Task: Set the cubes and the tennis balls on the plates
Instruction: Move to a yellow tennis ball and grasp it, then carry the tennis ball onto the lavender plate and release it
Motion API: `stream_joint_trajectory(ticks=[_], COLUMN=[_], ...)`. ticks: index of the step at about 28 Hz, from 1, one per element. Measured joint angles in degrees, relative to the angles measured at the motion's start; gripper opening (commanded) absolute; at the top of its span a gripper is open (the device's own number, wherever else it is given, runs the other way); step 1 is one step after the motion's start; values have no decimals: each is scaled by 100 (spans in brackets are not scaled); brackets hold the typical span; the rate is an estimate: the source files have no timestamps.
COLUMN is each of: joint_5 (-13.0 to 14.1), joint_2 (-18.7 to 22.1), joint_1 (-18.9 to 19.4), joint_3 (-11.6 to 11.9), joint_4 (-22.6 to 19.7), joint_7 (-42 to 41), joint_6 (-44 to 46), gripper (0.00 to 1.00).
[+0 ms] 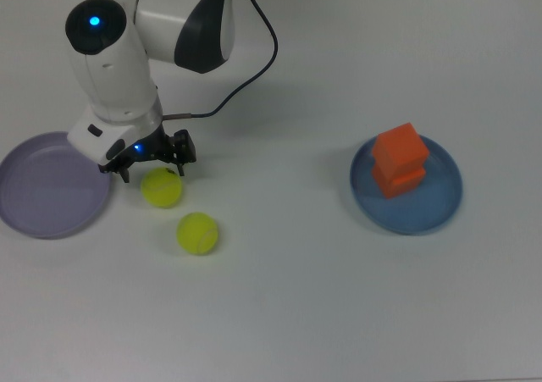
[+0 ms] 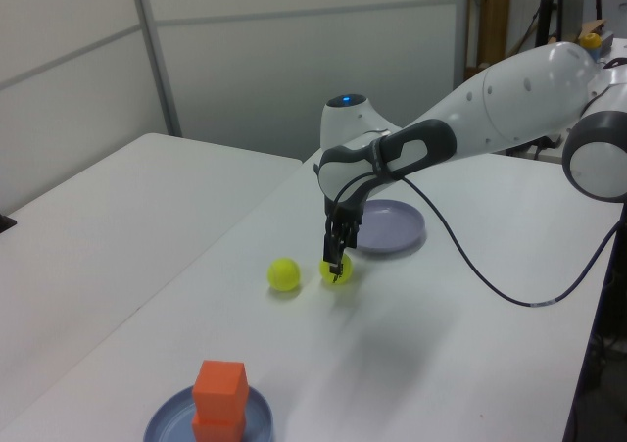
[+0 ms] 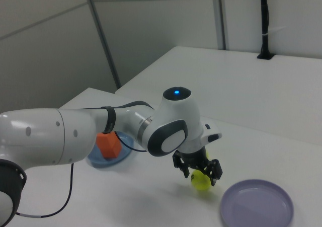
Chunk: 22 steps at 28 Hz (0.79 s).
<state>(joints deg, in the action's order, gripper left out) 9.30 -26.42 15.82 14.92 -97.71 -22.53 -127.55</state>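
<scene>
Two orange cubes (image 1: 400, 159) stand stacked on the blue plate (image 1: 440, 200) at the top view's right. One tennis ball (image 1: 161, 189) lies beside the lavender plate (image 1: 42, 187), the other tennis ball (image 1: 197, 232) a little nearer the front. My gripper (image 1: 152, 172) is open and low over the first ball, one finger on each side of its upper part. In the left view the gripper (image 2: 336, 266) partly hides that ball (image 2: 338, 273); the second ball (image 2: 284, 274) lies to its left. In the right view the gripper (image 3: 200, 172) sits on top of the ball (image 3: 202, 181).
The arm's black cable (image 1: 254, 52) loops over the table behind the gripper. The lavender plate (image 2: 392, 231) holds nothing and lies just beyond the gripper in the left view. The white table (image 1: 296, 297) stretches between the two plates.
</scene>
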Motion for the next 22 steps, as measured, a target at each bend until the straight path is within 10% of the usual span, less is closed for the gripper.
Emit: stream_joint_trajectory(ticks=[9, 17, 22], joint_5=[127, 167, 327], joint_2=[-342, -379, -366], joint_1=[67, 73, 72], joint_3=[-101, -104, -91], joint_4=[2, 76, 136], joint_7=[-35, -37, -37], joint_6=[-424, -461, -461], gripper=[97, 11, 0])
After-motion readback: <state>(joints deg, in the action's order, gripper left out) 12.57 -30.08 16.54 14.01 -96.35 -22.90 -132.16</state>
